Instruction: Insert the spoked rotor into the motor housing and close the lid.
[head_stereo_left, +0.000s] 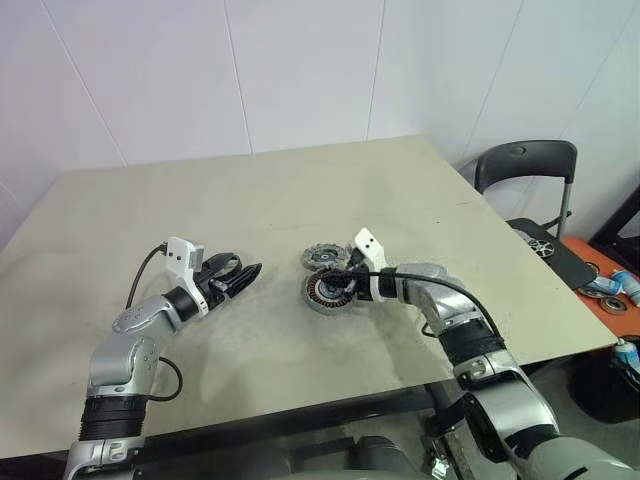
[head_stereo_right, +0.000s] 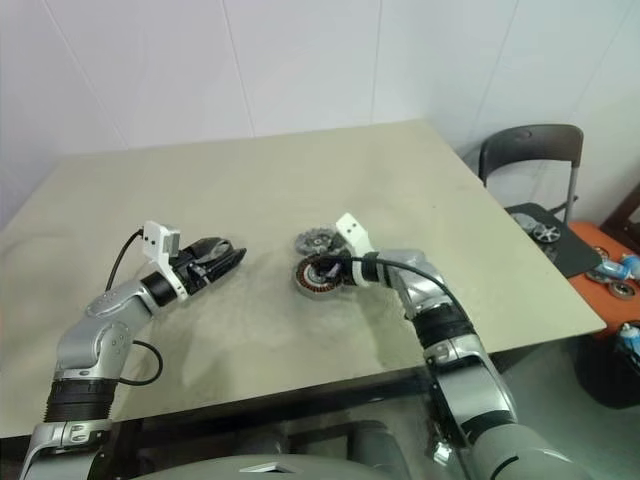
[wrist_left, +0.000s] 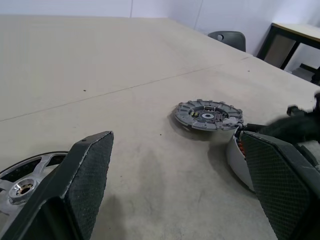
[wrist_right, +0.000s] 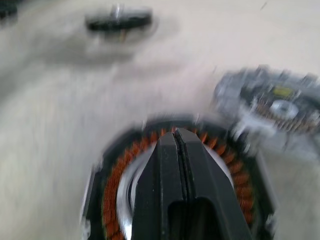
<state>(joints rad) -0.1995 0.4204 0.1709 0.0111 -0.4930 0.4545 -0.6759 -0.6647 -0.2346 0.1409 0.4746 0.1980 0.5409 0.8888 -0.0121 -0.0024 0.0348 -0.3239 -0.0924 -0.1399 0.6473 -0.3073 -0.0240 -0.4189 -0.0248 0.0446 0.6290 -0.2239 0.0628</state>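
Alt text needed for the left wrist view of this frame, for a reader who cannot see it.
Between the left gripper's open black fingers, a notch-edged lid lies flat on the beige table. The motor housing sits just beside the lid, partly hidden by one finger, and the spoked rotor lies at the gripper's other side.

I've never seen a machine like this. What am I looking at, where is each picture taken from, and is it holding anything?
It's a humanoid robot with two arms. Two pictures look down from its head, two from cameras on its wrists. On the table lie a copper-wound motor housing, a notched lid beside it, and a spoked rotor by the open left end effector. The right end effector, shut, sits over the housing's centre. Nothing is held.
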